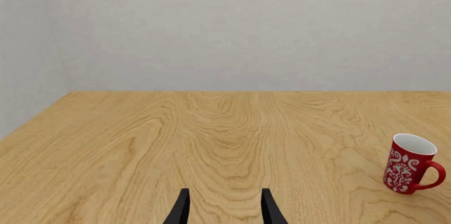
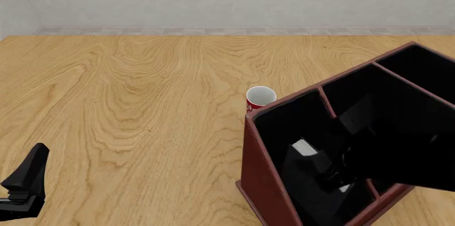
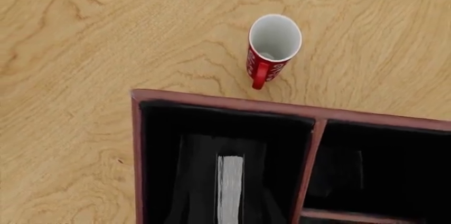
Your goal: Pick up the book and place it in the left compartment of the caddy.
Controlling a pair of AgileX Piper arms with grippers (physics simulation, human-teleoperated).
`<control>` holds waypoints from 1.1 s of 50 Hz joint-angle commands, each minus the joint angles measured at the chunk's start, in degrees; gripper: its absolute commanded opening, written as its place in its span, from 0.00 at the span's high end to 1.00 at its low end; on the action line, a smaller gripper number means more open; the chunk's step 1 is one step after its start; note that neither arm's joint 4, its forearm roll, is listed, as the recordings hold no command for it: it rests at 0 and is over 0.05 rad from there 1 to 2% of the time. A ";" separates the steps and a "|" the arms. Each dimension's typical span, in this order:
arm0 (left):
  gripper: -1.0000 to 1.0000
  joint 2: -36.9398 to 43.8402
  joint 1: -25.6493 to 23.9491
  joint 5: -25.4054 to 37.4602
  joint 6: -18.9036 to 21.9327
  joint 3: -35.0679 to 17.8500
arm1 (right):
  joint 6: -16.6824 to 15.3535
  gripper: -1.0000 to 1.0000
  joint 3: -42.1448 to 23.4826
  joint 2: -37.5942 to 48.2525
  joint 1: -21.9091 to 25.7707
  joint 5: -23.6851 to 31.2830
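A: Where's the book (image 3: 231,188)?

B: Released, on edge between the right gripper's open fingers, low inside the left compartment (image 2: 284,130) of the caddy (image 2: 250,162).

A: Advice?

B: Lift the open right gripper away. Left gripper (image 1: 224,208) idles, parted.

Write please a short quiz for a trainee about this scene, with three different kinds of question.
1. True or false: the cup lies on its side.
2. Choose one: the book, seen by its white page edge, is inside A) the caddy, B) the cup, C) neither.
3. One word: is the left claw open or shut?

Key: 1. False, it stands upright. 2. A. 3. Open, with nothing between its fingers.
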 commanded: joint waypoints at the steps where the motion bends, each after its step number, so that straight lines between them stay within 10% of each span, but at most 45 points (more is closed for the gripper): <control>1: 0.00 0.00 0.00 0.00 0.00 0.00 | -0.57 0.00 -1.40 -0.32 -0.08 1.11; 55: 0.00 0.00 0.00 0.00 0.00 0.00 | -6.65 0.00 -11.86 -7.04 -3.17 11.88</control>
